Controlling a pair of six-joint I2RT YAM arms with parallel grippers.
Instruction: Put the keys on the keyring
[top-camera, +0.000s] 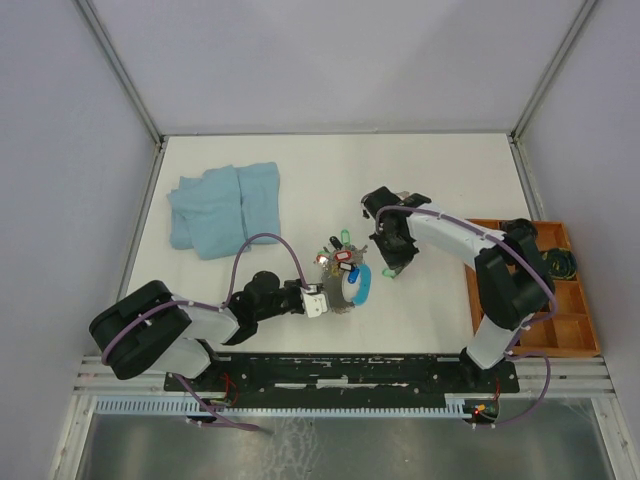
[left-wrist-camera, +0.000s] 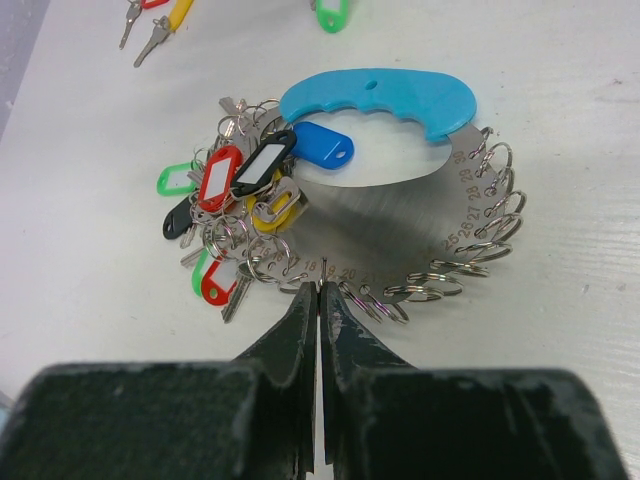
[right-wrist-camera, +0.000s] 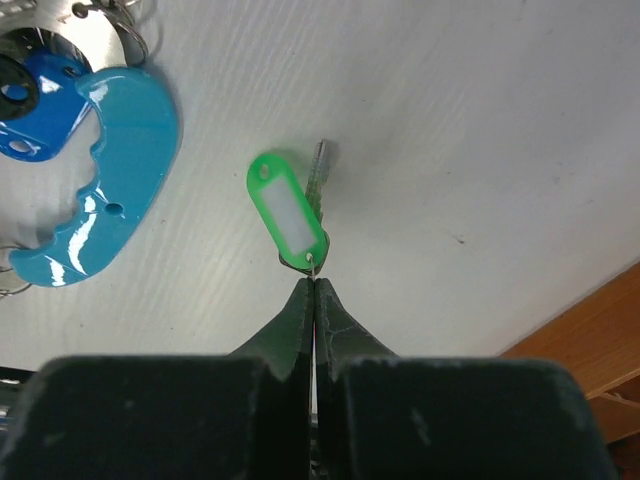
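The keyring (left-wrist-camera: 390, 225) is a numbered steel disc with a blue handle (left-wrist-camera: 385, 98), edged with split rings. Several tagged keys (left-wrist-camera: 235, 190) hang bunched on its back side. My left gripper (left-wrist-camera: 319, 288) is shut on the disc's near edge, pinching a thin ring there. In the top view the left gripper (top-camera: 325, 298) meets the keyring (top-camera: 350, 283) at table centre. A key with a green tag (right-wrist-camera: 288, 212) lies to the right of the blue handle (right-wrist-camera: 100, 190). My right gripper (right-wrist-camera: 314, 283) is shut on the small loop at the tag's near end.
Loose keys with yellow (left-wrist-camera: 165, 25) and green (left-wrist-camera: 332, 14) tags lie beyond the keyring. A light blue cloth (top-camera: 222, 208) is at the back left. A wooden compartment tray (top-camera: 570, 300) stands at the right edge, beside the right arm.
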